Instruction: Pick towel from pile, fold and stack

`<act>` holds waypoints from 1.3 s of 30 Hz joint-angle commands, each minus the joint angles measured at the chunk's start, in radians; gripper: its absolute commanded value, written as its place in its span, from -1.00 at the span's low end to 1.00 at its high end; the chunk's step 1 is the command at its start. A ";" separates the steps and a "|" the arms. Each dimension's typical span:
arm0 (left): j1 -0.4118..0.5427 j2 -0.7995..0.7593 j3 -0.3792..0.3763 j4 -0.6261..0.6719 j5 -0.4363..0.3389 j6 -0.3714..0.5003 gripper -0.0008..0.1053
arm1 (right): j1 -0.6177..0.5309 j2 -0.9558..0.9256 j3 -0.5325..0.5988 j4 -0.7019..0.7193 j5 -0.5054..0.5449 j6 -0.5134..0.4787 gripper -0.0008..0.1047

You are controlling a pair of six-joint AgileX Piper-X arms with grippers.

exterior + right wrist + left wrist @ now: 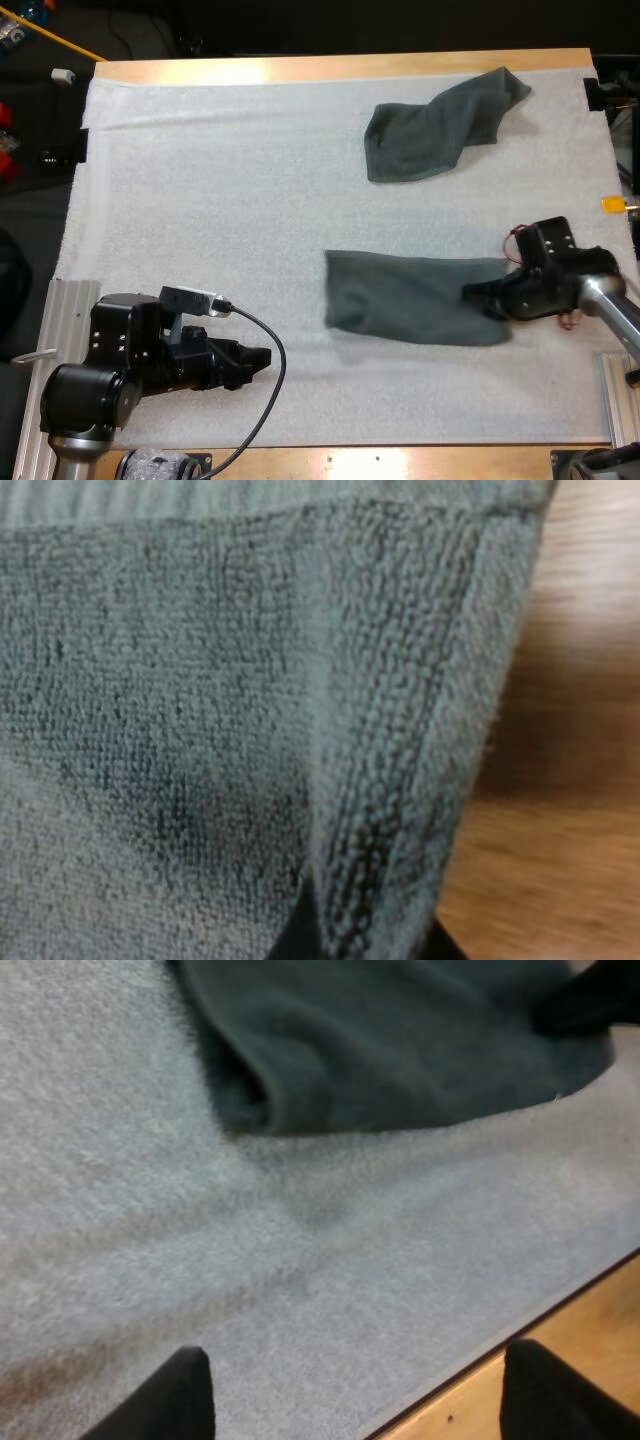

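Field notes, one moment.

A white mat (pixel 200 200) is being seen spread over the wooden surface (pixel 300 68), with two dark grey-green towels being carried on it.

The crumpled towel (pixel 440 125) is being seen at the upper right of the frame in the high view. It is bunched and lying on a slant near the mat's far edge, well apart from both claws.

The flat towel (pixel 405 298) is being seen right of centre and lower in the frame. It is laid out long from left to right, well apart from the crumpled one.

The right claw (pixel 480 296) is being held at the flat towel's right end, its arm being brought in from the right edge of the frame. In the right wrist view the flat towel (pixel 200 730) is being seen very close. Its stitched hem is being pinched between the black fingertips (pixel 300 935), so the right claw (pixel 370 940) is being noted as closed on that towel. Blurred brown wood is being seen past the hem. Whether the towel's end is being lifted off the mat cannot be told.

The left claw (pixel 262 358) is being held at the lower left of the frame over bare mat, pointed toward the flat towel and well apart from it. In the left wrist view the left claw (pixel 360 1360) is being seen with its fingers (pixel 175 1400) standing wide apart and nothing between them. It is near the mat's edge, where a strip of wooden surface (pixel 560 1310) is showing. Beyond it the flat towel (pixel 400 1050) is being seen, with the dark right claw (pixel 590 1000) at its far end.
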State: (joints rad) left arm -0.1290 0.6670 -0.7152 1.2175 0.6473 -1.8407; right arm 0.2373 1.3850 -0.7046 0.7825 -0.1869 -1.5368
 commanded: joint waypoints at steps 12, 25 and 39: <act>-0.001 0.002 -0.004 -0.007 0.025 -0.002 0.12 | 0.006 -0.156 -0.115 0.251 0.220 -0.122 -0.99; -0.001 0.002 -0.004 -0.007 0.042 -0.002 0.12 | 0.329 -0.043 -0.128 0.019 0.031 0.247 -0.99; -0.001 0.002 -0.004 -0.007 0.091 -0.002 0.12 | 0.372 0.182 -0.128 -0.255 -0.093 0.511 -0.82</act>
State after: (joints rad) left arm -0.1290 0.6670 -0.7152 1.2175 0.7260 -1.8407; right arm 0.6083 1.5679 -0.8268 0.5343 -0.2689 -1.0311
